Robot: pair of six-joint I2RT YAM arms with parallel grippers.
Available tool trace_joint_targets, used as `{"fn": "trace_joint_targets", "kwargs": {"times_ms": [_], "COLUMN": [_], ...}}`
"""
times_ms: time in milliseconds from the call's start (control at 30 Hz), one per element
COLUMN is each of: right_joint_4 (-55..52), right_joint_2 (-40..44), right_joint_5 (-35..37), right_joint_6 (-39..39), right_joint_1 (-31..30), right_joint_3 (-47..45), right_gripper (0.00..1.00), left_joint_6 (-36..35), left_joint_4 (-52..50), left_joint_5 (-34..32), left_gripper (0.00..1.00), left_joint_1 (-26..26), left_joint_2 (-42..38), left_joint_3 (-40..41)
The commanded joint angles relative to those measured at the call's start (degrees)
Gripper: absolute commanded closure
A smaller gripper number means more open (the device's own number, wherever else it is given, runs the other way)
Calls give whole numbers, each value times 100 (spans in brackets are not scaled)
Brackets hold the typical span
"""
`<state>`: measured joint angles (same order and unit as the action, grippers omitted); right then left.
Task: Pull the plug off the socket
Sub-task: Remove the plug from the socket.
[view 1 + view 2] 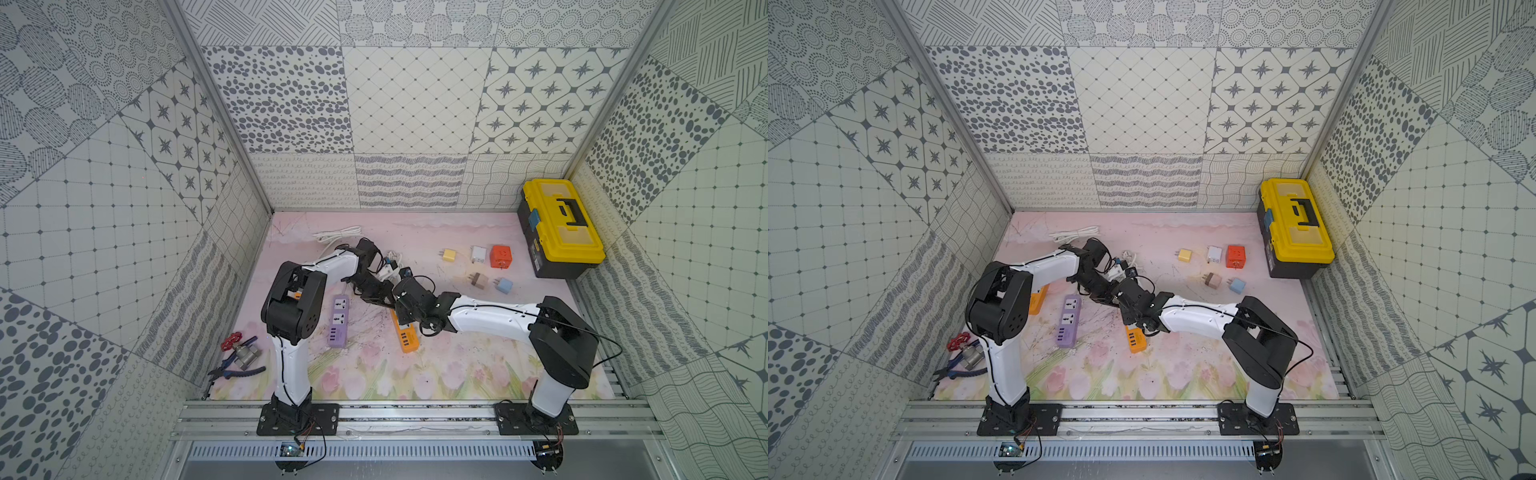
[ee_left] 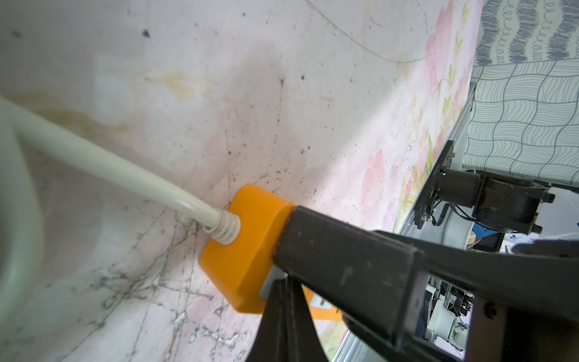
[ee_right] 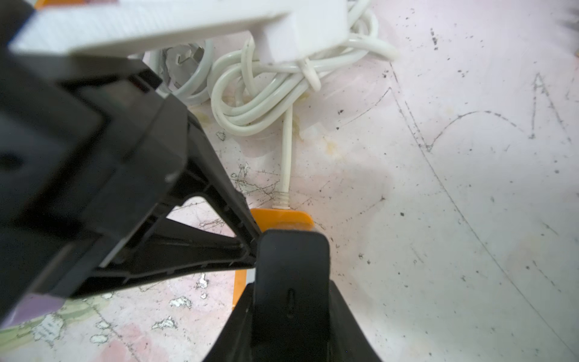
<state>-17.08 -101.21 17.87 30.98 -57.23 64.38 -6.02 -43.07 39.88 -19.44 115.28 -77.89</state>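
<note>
The yellow toolbox (image 1: 561, 232) sits shut in the far corner of the flowered table (image 1: 457, 374), and both arms lean in over the orange power strip (image 1: 406, 338) lying mid-table near a purple strip (image 1: 338, 318). The left gripper (image 3: 250, 244) is closed, its tip pressing on the orange strip's cable end. The right gripper (image 3: 291, 247) is partly open, bearing down right beside it, on the plug. Small plugs (image 1: 478, 254) lie loose well to the right. The plug itself is in plain view, a black block between the right gripper's fingers. It shows clearly against the orange, so I'd judge it braced for the pull, not yet out.
</note>
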Motion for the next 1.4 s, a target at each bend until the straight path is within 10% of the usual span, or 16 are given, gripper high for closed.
{"fn": "trace_joint_targets", "kwargs": {"times_ms": [0, 267, 600, 1100, 1367], "right_joint_4": [3, -157, 723, -100, 567], "right_joint_2": [-171, -254, 448, -73, 311], "right_joint_5": [483, 604, -890, 385, -766], "right_joint_6": [-261, -418, 325, -268, 392], "right_joint_1": [-285, -369, 300, -294, 271], "right_joint_3": [354, 550, -218, 479, -37], "right_gripper": [85, 85, 85, 86, 86], "left_joint_6": [-92, -92, -101, -102, -101], "left_joint_4": [-70, -74, -73, -80, -89], "left_joint_5": [-375, -375, -367, -358, -358], "left_gripper": [100, 100, 100, 100, 100], "left_joint_1": [-1, 2, 0, 13, 9], "left_joint_2": [100, 100, 101, 108, 108], "left_joint_3": [-14, -14, -15, -20, -20]}}
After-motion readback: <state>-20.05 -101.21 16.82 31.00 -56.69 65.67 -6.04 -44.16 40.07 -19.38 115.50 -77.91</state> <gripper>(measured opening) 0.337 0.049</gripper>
